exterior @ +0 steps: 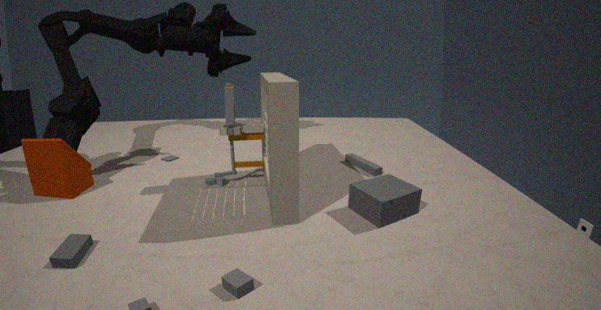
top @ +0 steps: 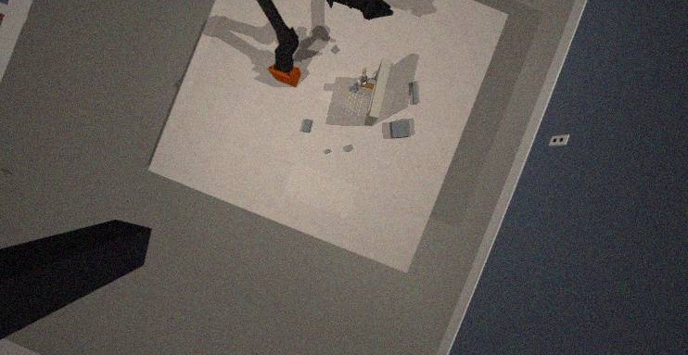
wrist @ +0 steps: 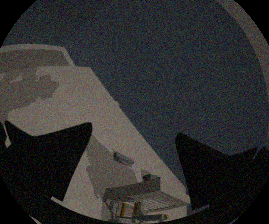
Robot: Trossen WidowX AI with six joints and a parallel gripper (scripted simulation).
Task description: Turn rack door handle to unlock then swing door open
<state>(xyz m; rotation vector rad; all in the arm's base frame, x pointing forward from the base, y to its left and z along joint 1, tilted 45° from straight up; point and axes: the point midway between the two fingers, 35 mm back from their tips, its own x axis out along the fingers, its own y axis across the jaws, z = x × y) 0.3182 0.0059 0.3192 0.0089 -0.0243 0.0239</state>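
Above the table (top: 337, 194) (exterior: 378, 240) (wrist: 75, 115), my gripper (top: 385, 10) (exterior: 253, 45) (wrist: 134, 133) is spread, two fingers apart, nothing between them. Counted: one door (top: 381, 87) (exterior: 283, 148) (wrist: 135, 190), seen as a pale upright slab; one handle (exterior: 230, 105), upright beside it, below my fingers and apart from them; one orange block (top: 286, 75) (exterior: 57, 168); two orange bars (exterior: 248, 136). Six grey blocks (top: 401, 128) (exterior: 385, 200) lie around the door in the top view. The exterior view separates both bars; the top view does not. The top view shows a whole socket (top: 558, 139) (exterior: 584, 227), cut by nothing. No writing is legible to me.
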